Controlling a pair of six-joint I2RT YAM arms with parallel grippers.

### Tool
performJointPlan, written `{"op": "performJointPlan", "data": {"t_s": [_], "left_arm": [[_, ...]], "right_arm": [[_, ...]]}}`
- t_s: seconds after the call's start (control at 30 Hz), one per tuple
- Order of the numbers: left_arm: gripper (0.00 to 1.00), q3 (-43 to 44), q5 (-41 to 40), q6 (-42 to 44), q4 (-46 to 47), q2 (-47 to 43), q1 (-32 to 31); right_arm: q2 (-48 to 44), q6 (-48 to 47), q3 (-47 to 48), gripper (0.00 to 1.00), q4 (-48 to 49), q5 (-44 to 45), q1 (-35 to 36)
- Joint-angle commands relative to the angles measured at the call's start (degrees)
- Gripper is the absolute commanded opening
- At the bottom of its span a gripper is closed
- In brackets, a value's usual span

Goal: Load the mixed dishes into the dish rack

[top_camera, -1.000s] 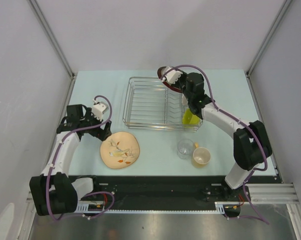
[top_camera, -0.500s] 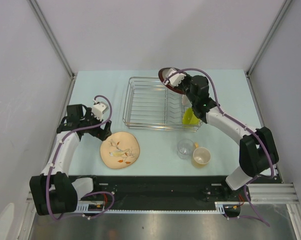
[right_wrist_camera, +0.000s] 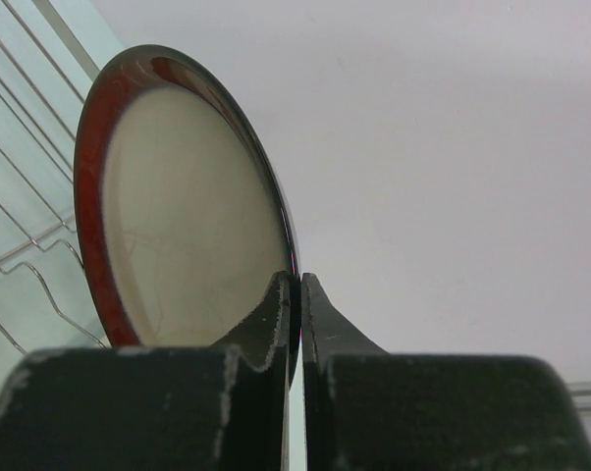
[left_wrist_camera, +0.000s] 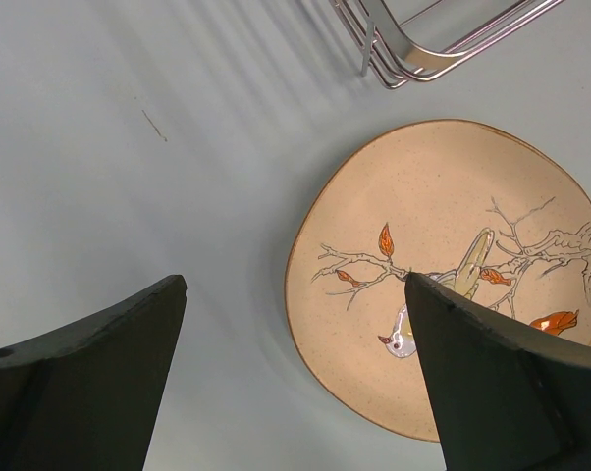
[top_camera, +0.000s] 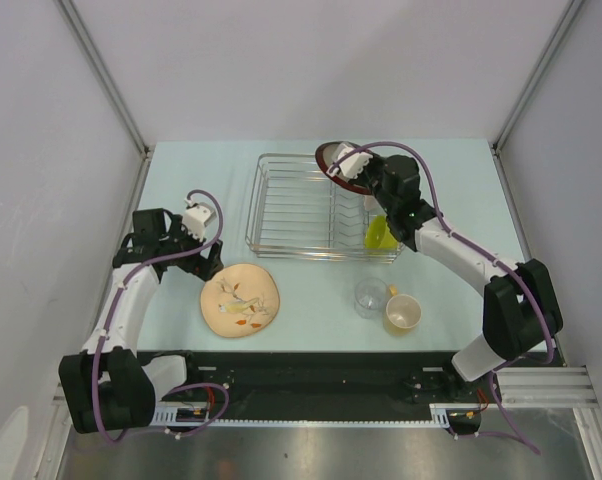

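Note:
My right gripper [top_camera: 339, 168] is shut on the rim of the dark-red-rimmed beige plate [top_camera: 325, 153] and holds it on edge above the back right of the silver wire dish rack [top_camera: 301, 205]. In the right wrist view both fingers pinch the plate [right_wrist_camera: 188, 206] at its rim, with rack wires [right_wrist_camera: 21, 226] below left. The beige plate with the leaf pattern [top_camera: 240, 299] lies flat on the table in front of the rack. My left gripper [top_camera: 209, 262] is open and empty just left of it [left_wrist_camera: 453, 275]. The clear glass [top_camera: 369, 297] and the yellowish handled cup [top_camera: 402, 313] stand front right. The white bowl is out of view.
A yellow-green cup-like thing [top_camera: 378, 233] sits in the rack's front right corner, under my right forearm. A rack corner [left_wrist_camera: 403, 59] shows in the left wrist view. Grey walls enclose the table on three sides.
My right arm has moved its elbow a little to the right and carried the red-rimmed plate slightly towards the front over the rack's back edge. The left arm has not moved.

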Motion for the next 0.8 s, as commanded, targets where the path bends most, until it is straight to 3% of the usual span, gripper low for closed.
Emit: {"op": "performJointPlan", "data": {"t_s": [0.0,0.3,0.63,0.77], "left_arm": [[0.99,1.79,0.51,-0.82,1.00,-1.74,0.44],[0.99,1.53,0.43,-0.99,1.88,-0.68,0.44],[0.99,0.82,0.43,-0.82,2.49,-0.42,0.44],[0.99,0.47,0.34,-0.90,2.49,-0.77,0.44]], "right_arm": [[-3.08,-0.41,0.97,0.00,6.93,-1.52,0.05],[2.89,-5.94,0.97,0.00,3.77,-1.79,2.07],[4.21,-3.39,0.97,0.00,3.06,4.09,3.04],[7.02,-8.99,0.97,0.00,7.44,8.14,3.13]]}}
